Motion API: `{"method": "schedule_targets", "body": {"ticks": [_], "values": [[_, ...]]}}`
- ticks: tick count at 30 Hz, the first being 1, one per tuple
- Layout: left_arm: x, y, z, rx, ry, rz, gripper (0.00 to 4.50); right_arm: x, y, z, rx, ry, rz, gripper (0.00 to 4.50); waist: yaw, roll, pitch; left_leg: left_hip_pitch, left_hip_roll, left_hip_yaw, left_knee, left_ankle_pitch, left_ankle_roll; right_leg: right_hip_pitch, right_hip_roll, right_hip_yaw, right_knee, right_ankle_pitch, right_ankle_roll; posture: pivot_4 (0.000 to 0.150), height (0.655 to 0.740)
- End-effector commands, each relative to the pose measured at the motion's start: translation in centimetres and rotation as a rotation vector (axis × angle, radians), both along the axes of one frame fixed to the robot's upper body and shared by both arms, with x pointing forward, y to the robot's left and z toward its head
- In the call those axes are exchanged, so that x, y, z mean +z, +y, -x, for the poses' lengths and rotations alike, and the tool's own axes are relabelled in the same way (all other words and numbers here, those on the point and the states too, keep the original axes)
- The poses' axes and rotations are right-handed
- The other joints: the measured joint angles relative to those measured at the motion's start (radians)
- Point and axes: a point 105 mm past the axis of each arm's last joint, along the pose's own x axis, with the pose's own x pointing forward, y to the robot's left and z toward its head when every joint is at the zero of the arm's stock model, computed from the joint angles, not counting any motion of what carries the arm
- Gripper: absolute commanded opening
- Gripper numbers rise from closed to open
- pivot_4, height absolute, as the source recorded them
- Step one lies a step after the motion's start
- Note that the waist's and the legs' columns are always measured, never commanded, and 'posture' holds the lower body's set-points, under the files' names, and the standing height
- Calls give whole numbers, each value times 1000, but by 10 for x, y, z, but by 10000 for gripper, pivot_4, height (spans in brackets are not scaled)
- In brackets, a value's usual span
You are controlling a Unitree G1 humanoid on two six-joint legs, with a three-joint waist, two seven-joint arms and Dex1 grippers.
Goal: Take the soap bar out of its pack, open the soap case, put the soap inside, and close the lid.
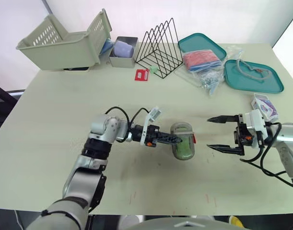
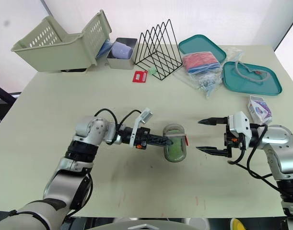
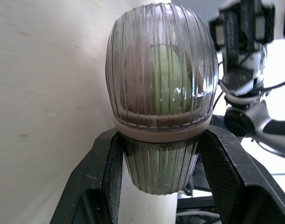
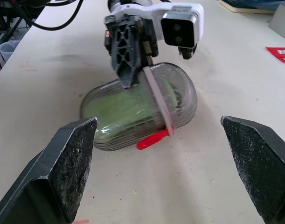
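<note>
Above the middle of the table (image 1: 136,96), a touch toward 5 o'clock, is the soap case (image 1: 182,140) — a ribbed, see-through oval held up in the air. The green soap bar (image 3: 172,79) shows through its wall. The two halves meet at a pale band, and a red tab (image 4: 154,139) sticks out at that seam, up off the tabletop.

The left end effector (image 1: 171,139) reaches in from the case's 9 o'clock and is clenched on it. Its black fingers (image 3: 102,177) press one against each side of the half nearer the wrist.

At the case's 3 o'clock, near but apart, the right end effector (image 1: 211,133) hovers released — fingers spread wide, tips pointing at the case.

A small white-and-purple carton (image 1: 264,106) sits at the table's 3 o'clock edge, just beyond the right wrist. Along the far side stand a pale green basket (image 1: 64,43) at 11 o'clock, a black wire rack (image 1: 160,48) at 12, and two teal trays (image 1: 254,76) toward 1 and 2.
</note>
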Motion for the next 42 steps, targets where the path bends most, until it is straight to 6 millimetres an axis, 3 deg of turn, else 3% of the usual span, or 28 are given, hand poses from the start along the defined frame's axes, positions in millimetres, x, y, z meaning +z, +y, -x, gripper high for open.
{"method": "schedule_targets", "body": {"ticks": [1,8,10,14,15,21,25,29,34,39,42], "values": [[0,-2,-4,-17,20,-9,19522,10,-2,0,-6,-44,2,44250,0,0,0,0,0,0,0,0,0,0,0,0,0,0,0,1500,7400],[-16,0,-11,-37,-5,-109,19522,9,-1,-1,-5,-48,5,44250,2,0,0,0,0,0,0,1,-2,0,0,0,0,0,0,1500,7400],[-17,1,-17,-24,-30,-118,30100,9,-1,-2,-6,-48,4,45000,2,0,0,0,0,0,0,1,-2,0,0,0,0,0,0,1500,7400],[-14,4,-25,-20,-85,-131,44278,8,-2,-2,-10,-46,3,45000,5,0,0,1,-1,0,0,1,-1,2,0,0,0,0,0,1500,7400],[-13,5,-26,-18,-89,-128,44940,8,-2,-2,-10,-46,4,45000,5,0,0,3,-1,0,0,0,0,3,0,0,0,0,0,1500,7400],[4,18,-31,-39,-253,-108,44940,7,-3,-3,-17,-40,1,45000,-4,0,0,5,-1,-1,0,0,0,5,0,-1,0,0,0,1500,7400],[15,33,-27,-84,-468,-136,44940,8,-6,-10,-63,-44,-9,45000,-17,0,0,5,0,-1,-1,0,0,5,0,-1,0,0,0,1500,7400],[23,49,-27,-78,-801,-205,44940,6,-15,-22,-159,-47,-28,45000,-18,1,0,3,0,-1,-1,1,-2,4,0,-1,-1,0,0,1500,7400],[39,65,-36,165,-1121,-230,44940,-5,-24,-36,-310,-45,-77,45000,-5,1,0,1,0,-1,0,1,-1,2,-1,0,0,0,0,1500,7400],[41,92,-36,452,-1233,-293,44940,-22,-33,-38,-418,-42,-94,45000,6,1,0,1,0,0,0,0,0,2,-2,0,-1,0,0,1500,7400],[37,105,-32,531,-1234,-336,44940,-25,-40,-37,-445,-44,-96,45000,5,1,0,1,0,0,0,0,0,1,-2,0,0,0,0,1500,7400]]}}
